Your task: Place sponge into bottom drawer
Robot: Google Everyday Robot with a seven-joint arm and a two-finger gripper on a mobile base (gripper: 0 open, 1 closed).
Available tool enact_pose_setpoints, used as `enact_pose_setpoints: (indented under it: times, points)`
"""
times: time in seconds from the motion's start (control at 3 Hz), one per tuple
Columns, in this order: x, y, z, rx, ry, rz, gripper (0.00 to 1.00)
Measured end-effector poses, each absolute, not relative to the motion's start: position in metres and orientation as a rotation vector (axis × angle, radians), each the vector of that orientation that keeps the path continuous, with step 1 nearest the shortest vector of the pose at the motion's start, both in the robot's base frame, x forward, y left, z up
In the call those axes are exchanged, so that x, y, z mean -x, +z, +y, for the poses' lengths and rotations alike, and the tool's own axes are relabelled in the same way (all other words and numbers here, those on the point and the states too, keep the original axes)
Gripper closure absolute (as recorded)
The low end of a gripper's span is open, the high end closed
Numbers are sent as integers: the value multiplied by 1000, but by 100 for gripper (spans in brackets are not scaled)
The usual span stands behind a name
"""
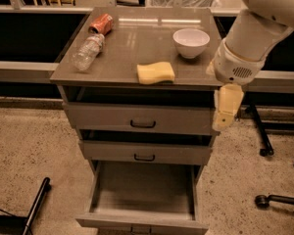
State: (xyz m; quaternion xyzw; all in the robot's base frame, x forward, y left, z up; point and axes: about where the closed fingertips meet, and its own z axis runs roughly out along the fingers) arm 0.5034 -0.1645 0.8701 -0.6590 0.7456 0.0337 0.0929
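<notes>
The pale yellow sponge [156, 73] lies flat near the front edge of the grey cabinet top [127, 58]. The bottom drawer [143, 192] is pulled open and its grey interior shows nothing inside. The two shallower drawers above it are slightly ajar. My arm comes in from the upper right. My gripper [226, 109] hangs at the cabinet's right front corner, right of the sponge and apart from it, pointing down. It holds nothing that I can see.
A white bowl [191, 42] stands behind and right of the sponge. A clear plastic bottle [87, 52] and a red can [101, 23] lie at the back left. Chair wheels [277, 199] stand on the floor at right. A dark bar [35, 207] lies at lower left.
</notes>
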Motion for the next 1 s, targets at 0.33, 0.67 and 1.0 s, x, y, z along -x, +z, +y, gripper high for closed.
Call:
enact_pose_setpoints:
  times: [0.33, 0.67, 1.0]
  points:
    - [-537, 872, -151, 2039, -22, 2101, 0]
    - [-583, 865, -128, 2158, -94, 1966, 0]
    - [-619, 849, -106, 2251, -41, 1862, 0]
